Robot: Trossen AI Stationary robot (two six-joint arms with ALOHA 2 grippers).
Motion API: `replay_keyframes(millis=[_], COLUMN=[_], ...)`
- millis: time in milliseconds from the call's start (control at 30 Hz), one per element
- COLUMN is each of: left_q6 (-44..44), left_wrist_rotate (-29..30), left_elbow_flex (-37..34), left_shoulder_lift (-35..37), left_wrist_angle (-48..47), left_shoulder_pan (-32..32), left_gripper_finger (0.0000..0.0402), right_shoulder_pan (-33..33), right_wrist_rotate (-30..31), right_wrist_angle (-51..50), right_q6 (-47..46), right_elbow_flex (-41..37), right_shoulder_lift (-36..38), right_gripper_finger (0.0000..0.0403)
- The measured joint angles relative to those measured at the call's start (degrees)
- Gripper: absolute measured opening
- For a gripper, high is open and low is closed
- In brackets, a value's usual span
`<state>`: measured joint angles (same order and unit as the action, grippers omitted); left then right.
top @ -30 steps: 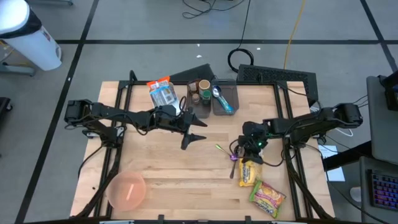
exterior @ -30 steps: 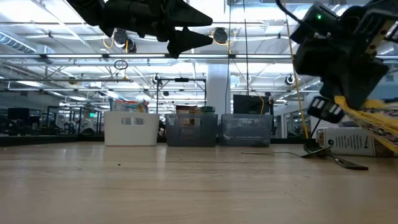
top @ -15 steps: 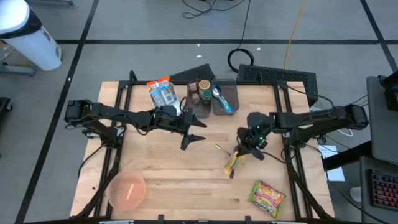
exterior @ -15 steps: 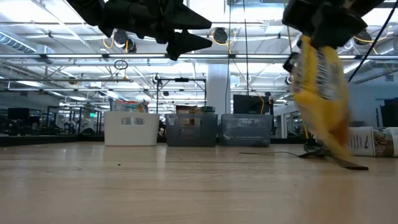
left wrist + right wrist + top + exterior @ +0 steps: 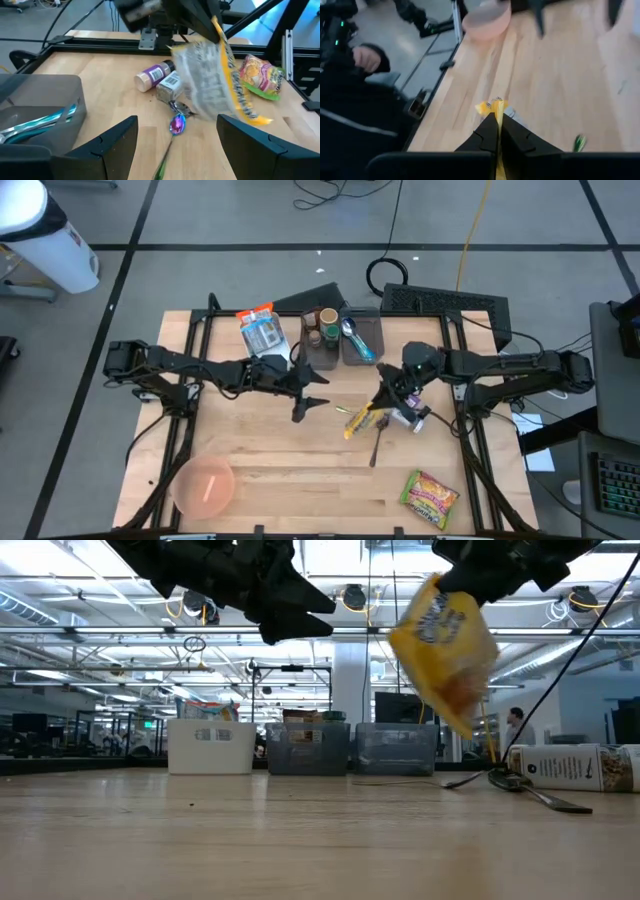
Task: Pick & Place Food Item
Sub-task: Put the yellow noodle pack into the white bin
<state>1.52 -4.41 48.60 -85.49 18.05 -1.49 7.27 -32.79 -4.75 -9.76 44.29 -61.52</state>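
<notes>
Two arms share the wooden table [image 5: 260, 450], and only one has work in hand. Going left to right in the high view: a translucent pink bowl [image 5: 204, 485] sits at the lower left of the frame, well apart from everything else. The left gripper [image 5: 312, 392] hovers left of centre with its jaws released and nothing between them. At the upper middle stand three small bins, a white one [image 5: 210, 747] and two clear grey ones [image 5: 308, 749], holding a packet, jars and a blue spoon.

Right of centre, the right gripper [image 5: 385, 402] is clenched on the top edge of a yellow crinkly snack bag [image 5: 359, 420], which hangs clear of the table and tilts toward the frame's centre; in the low view it dangles high in the upper right. Below it lie a purple-headed spoon [image 5: 176, 124], a small jar [image 5: 154, 75] and a box. A green-and-yellow foil snack packet [image 5: 429, 493] rests at the lower right.

The step looks like carrying the bag to its drop spot, probably the bowl or a bin, though the frames do not settle which. To do it well, keep the pinch firm on that thin edge, travel high enough to clear the left gripper, let the swing die out, and release only once the bag hangs low over the target.
</notes>
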Motion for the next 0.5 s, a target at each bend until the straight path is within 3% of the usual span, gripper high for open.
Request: replay_keyframes(millis=[233,500], left_q6=[-0.7,-2.3], left_wrist_rotate=[0.0,0.0], left_elbow_flex=[0.0,1.4], left_shoulder_lift=[0.0,0.0], left_wrist_angle=[0.2,3.6], left_shoulder_pan=[0.1,-0.3], left_gripper_finger=[0.0274,0.0273], right_shoulder_pan=[2.1,3.2], right_wrist_rotate=[0.3,2.8], right_wrist_angle=[6.7,7.7], right_q6=[0.0,1.6], right_elbow_flex=[0.0,0.0], right_shoulder_lift=[0.0,-2.9], right_gripper_finger=[0.0,0.0])
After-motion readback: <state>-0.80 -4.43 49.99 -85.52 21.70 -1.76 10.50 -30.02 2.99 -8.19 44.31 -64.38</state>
